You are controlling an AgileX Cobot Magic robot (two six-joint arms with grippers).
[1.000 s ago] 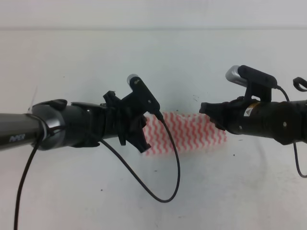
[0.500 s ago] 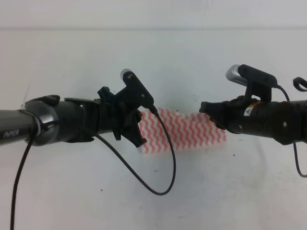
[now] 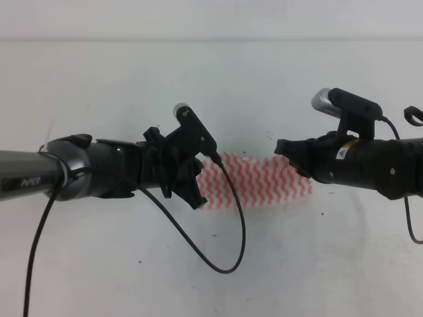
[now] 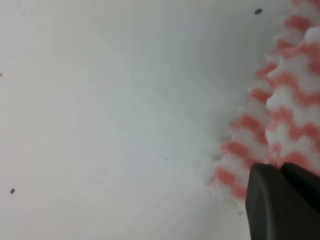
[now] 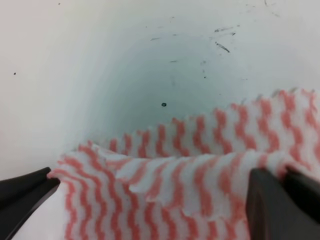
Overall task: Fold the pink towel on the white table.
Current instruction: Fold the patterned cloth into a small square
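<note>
The pink towel [image 3: 264,181] lies on the white table [image 3: 132,79] between my two arms, its image slightly blurred. My left gripper [image 3: 190,191] is at the towel's left edge. In the left wrist view both dark fingers sit close together against the towel's [image 4: 285,100] ragged edge. My right gripper [image 3: 285,153] hovers over the towel's upper right corner. In the right wrist view my right gripper [image 5: 154,177] is open, and its fingers [image 5: 22,195] stand far apart on either side of a doubled-over layer of towel [image 5: 175,200].
A black cable [image 3: 231,254] hangs in a loop from the left wrist camera over the table in front of the towel. The table's far edge [image 3: 211,41] runs across the top. Small dark specks [image 5: 163,104] and scuffs mark the surface.
The left arm drew back to the left, then came back right. The towel's left edge shifted with it and now looks blurred. The right arm has stayed put.
</note>
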